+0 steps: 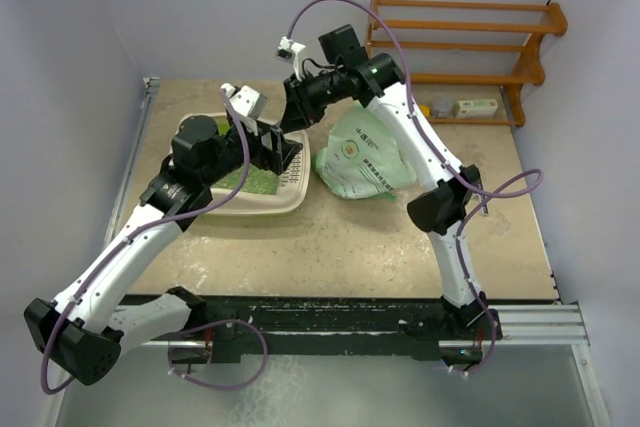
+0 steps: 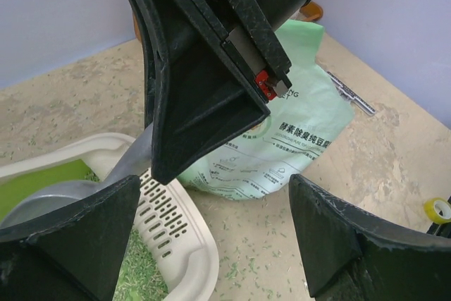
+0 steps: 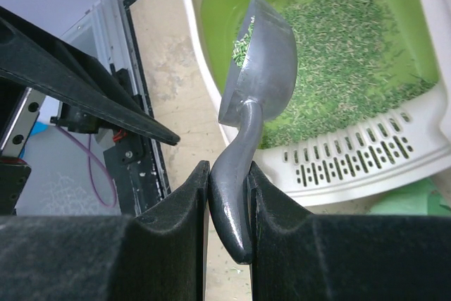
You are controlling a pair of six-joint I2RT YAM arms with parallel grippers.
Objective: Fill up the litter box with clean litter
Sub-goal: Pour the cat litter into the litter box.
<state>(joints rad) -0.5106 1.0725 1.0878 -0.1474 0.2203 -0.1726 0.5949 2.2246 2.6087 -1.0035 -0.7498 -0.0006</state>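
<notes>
The cream litter box with its lime-green inside sits at the table's left middle. Green litter covers part of its floor beside the slotted rim section. My right gripper is shut on the handle of a grey metal scoop. The scoop hangs over the box, tilted, with some litter at its lip. In the left wrist view the scoop's bowl shows above the box. My left gripper is open and holds nothing; it hovers over the box's right rim, just beside the right gripper.
A pale green printed bag lies right of the box. Loose pellets are scattered on the table between them. A wooden rack stands at the back right, a tape roll and a small metal tool lie beyond the bag.
</notes>
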